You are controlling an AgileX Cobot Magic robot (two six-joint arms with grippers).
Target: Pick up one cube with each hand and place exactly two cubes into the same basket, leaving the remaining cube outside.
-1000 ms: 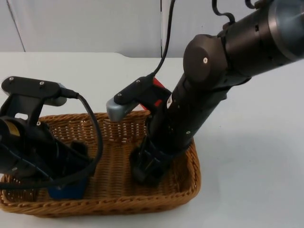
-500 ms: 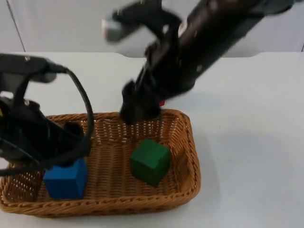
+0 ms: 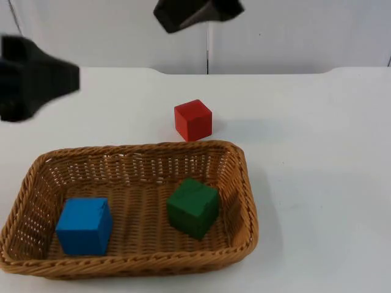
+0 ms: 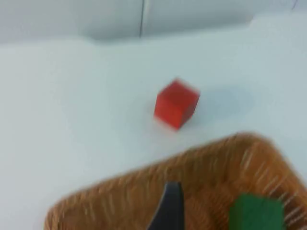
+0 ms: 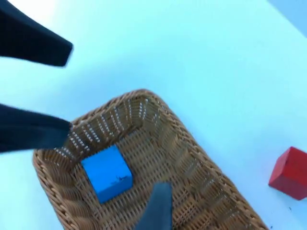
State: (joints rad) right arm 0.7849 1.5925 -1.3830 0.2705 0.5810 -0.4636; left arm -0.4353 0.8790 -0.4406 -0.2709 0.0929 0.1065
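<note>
A white worktop [image 3: 317,152] runs back to a grey partition wall [image 3: 122,33]. On it sits a wicker basket [image 3: 241,201] holding a blue cube [image 3: 84,225] and a green cube [image 3: 193,207], set apart; a red cube [image 3: 193,119] stands outside, just beyond the far rim. The left gripper [image 3: 33,82] and right gripper [image 3: 195,12] hang above as dark blurs, partly cut off; how their jaws stand cannot be told.

Left gripper [image 3: 36,82] motion-blurred, fingers unreadable; right gripper [image 3: 195,12] cut off by edge.
</note>
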